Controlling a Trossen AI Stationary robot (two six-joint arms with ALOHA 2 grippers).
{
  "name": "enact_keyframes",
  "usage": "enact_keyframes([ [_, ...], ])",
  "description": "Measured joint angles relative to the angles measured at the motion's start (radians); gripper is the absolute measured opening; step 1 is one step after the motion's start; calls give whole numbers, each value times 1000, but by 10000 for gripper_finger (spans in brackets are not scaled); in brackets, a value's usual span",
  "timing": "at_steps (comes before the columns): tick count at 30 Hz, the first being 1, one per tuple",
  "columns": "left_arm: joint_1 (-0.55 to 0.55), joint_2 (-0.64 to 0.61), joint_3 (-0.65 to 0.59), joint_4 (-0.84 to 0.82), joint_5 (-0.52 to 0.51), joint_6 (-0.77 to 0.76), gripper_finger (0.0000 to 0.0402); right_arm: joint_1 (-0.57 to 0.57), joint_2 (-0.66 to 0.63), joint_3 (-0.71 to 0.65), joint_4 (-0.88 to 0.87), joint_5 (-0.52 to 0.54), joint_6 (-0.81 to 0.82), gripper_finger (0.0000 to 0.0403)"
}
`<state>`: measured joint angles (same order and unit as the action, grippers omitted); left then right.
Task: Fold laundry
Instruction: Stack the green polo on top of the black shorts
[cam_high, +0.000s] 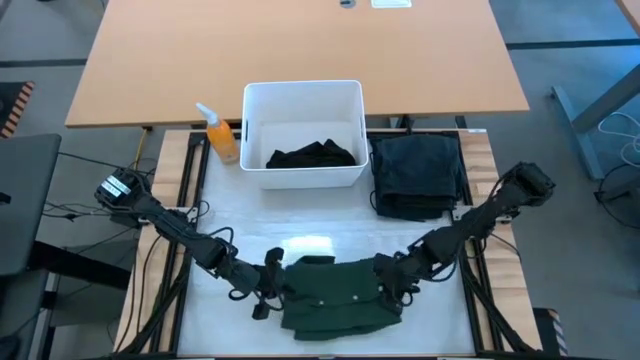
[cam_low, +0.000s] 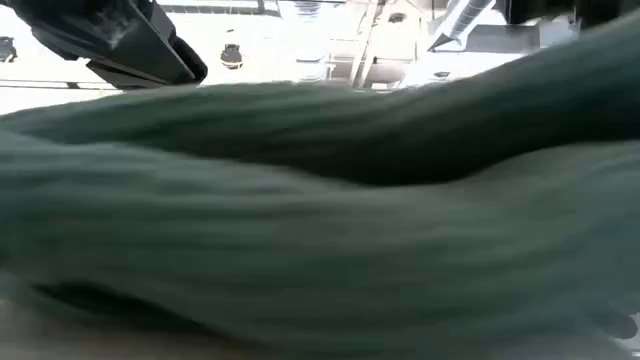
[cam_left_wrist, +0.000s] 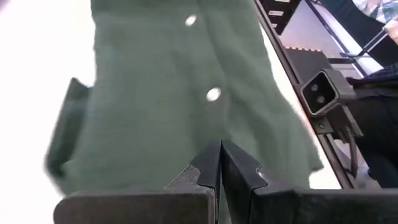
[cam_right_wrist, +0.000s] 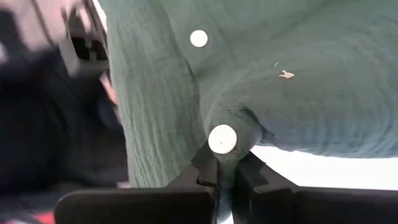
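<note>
Two grippers work at the near edge of the table, one at each side of a dark green buttoned shirt (cam_high: 335, 292) that lies folded on the white work surface (cam_high: 240, 215). The left gripper (cam_high: 272, 285) sits at the shirt's left edge with its fingers pressed flat together; from its own wrist view the tips meet right at the cloth, but I cannot tell whether any fabric is caught between them. The right gripper (cam_high: 385, 283) is at the shirt's right edge, its fingers (cam_right_wrist: 205, 163) pinched on a fold of green fabric just under a white button (cam_right_wrist: 222, 138). From table height the shirt fills nearly everything. Farther back on the right lie folded dark navy trousers (cam_high: 417, 175). Beside them, at the middle, stands a white plastic bin (cam_high: 302, 133) with black clothing (cam_high: 313, 155) crumpled inside. An orange spray bottle (cam_high: 220, 134) stands just left of the bin. Beyond that stretches a bare wooden tabletop (cam_high: 300, 45).
</note>
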<state>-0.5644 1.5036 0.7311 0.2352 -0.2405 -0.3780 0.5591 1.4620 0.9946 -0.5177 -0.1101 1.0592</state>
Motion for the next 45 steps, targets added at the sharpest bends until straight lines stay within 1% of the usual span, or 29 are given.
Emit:
enact_keyframes([
  [3, 5, 0, 0, -1, -2, -1, 0, 11, 11, 188, -283, 11, -118, 32],
  [6, 4, 0, 0, 1, -4, 0, 0, 11, 40, 393, -568, 56, -242, 32],
  [8, 4, 0, 0, 1, -4, 1, 0, 17, 65, 523, -736, 111, -350, 32],
  [10, 4, 0, 0, 1, -8, 1, 0, 20, 95, 647, -885, 192, -458, 32],
  [13, 5, 0, 0, 1, -10, 1, 0, 19, 140, 816, -1043, 307, -587, 32],
  [15, 4, 1, 0, 1, -10, 1, 0, 8, 155, 898, -1045, 360, -669, 32],
  [17, 4, 1, 0, 1, -10, 1, 0, 4, 164, 964, -1038, 385, -766, 32],
  [20, 4, 1, 0, -3, -10, 1, 0, -13, 181, 1058, -1048, 439, -812, 32],
  [23, 4, 1, 0, -9, -10, 2, 0, -34, 181, 1107, -1052, 448, -869, 32],
  [27, 4, 1, 0, -7, -10, 21, 0, -75, 167, 1135, -1053, 457, -973, 32],
  [30, 4, 1, 0, -7, -11, 23, 0, -113, 158, 1146, -1053, 458, -1088, 32],
  [32, 4, 1, 0, -12, -24, 26, 0, -138, 146, 1153, -1054, 479, -1163, 32],
  [38, 10, 1, 0, -59, -43, 25, 0, -215, 29, 1177, -1054, 657, -1326, 32],
  [41, 25, 1, 0, -83, -44, 22, 0, -247, -41, 1203, -1055, 777, -1404, 32],
  [45, 68, 1, 0, -97, -44, 34, 0, -303, -113, 1247, -1052, 927, -1609, 32],
])
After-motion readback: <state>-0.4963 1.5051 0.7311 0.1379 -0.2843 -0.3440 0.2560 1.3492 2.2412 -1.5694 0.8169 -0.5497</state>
